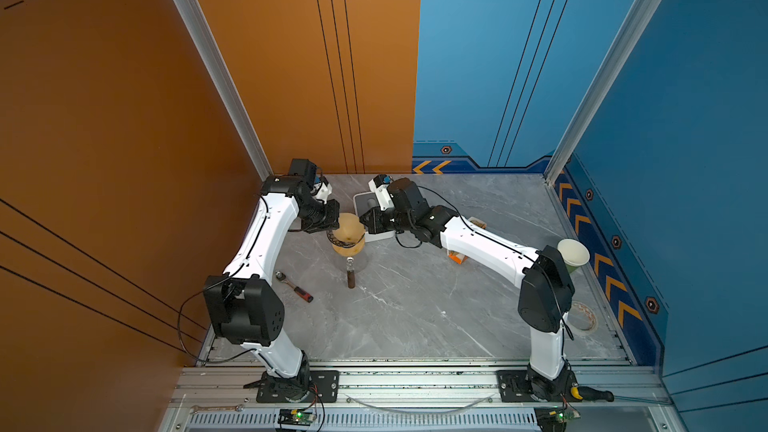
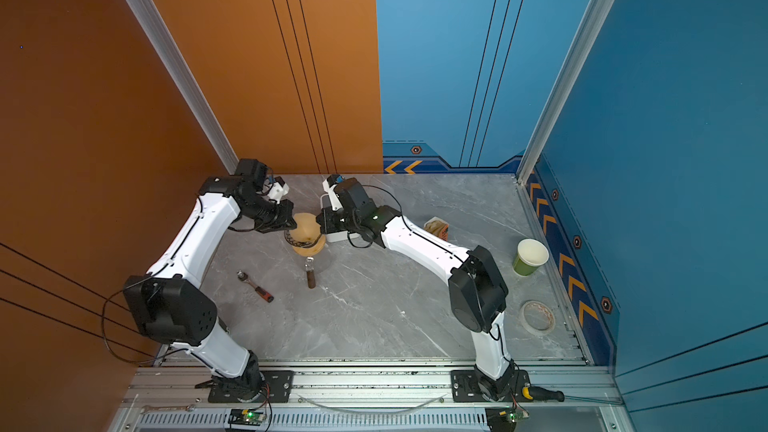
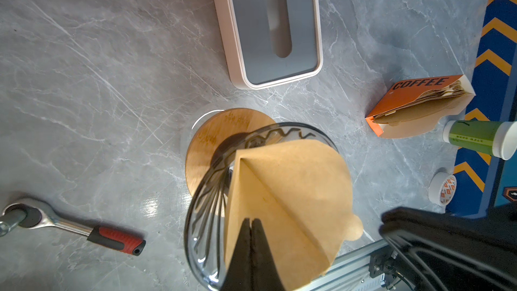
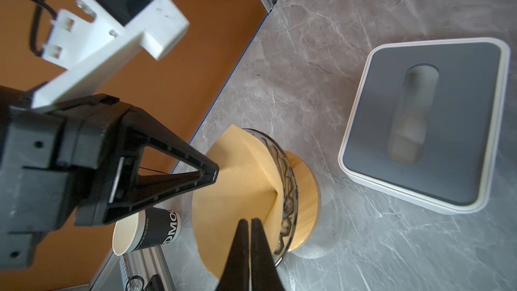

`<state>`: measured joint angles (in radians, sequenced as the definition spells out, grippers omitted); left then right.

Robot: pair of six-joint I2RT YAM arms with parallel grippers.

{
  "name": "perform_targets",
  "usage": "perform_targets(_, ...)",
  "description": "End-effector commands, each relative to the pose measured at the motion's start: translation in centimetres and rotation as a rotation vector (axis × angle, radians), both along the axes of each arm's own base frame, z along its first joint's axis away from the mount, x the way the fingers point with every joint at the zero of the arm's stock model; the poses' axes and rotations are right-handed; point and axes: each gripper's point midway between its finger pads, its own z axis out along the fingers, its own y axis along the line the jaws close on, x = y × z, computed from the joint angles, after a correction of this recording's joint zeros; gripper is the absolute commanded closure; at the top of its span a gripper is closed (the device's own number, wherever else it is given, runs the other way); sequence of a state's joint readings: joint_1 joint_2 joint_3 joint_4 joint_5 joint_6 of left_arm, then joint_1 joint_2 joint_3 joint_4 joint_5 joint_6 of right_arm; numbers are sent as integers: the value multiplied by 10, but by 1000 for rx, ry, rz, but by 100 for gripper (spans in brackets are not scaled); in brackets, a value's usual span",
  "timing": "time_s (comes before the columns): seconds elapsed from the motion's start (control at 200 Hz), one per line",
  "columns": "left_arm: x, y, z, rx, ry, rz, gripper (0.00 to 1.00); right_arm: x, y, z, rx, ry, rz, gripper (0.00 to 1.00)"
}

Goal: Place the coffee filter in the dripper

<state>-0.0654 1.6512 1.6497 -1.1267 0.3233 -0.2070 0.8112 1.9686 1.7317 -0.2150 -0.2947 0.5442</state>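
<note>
I have the left gripper point(image 3: 251, 223) and right gripper point(image 4: 249, 223) each shut but empty at the coffee filter point(image 3: 293, 191), which I judge to be light, floppy, easily creased paper, in the dripper point(image 3: 207, 214).

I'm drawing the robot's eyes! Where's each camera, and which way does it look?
Top views: high up front, looking down at table; left arm, right arm show.
Left wrist: on left arm, facing the coffee filter; left claw shows.
Right wrist: on right arm, facing the dripper; right claw, left claw too.
Shared: coffee filter, dripper.
</note>
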Motion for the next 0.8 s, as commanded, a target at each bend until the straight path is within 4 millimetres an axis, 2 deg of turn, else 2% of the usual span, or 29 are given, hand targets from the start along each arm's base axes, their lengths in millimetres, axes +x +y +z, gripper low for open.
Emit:
perform_targets(0.0, -3, 5, 0, 18, -2, 14, 100, 5, 7, 0, 23, 15, 14, 100)
perform_targets(0.255, -5, 14, -10, 57, 20, 36, 100, 8, 10, -15, 13, 43, 18, 100)
perform_targets(0.471, -10, 25, -23, 102, 52, 62, 100, 6, 11, -12, 15, 37, 24, 100)
perform_targets(0.796, -9, 26, -26, 103, 54, 72, 100, 4, 13, -19, 0, 41, 27, 100)
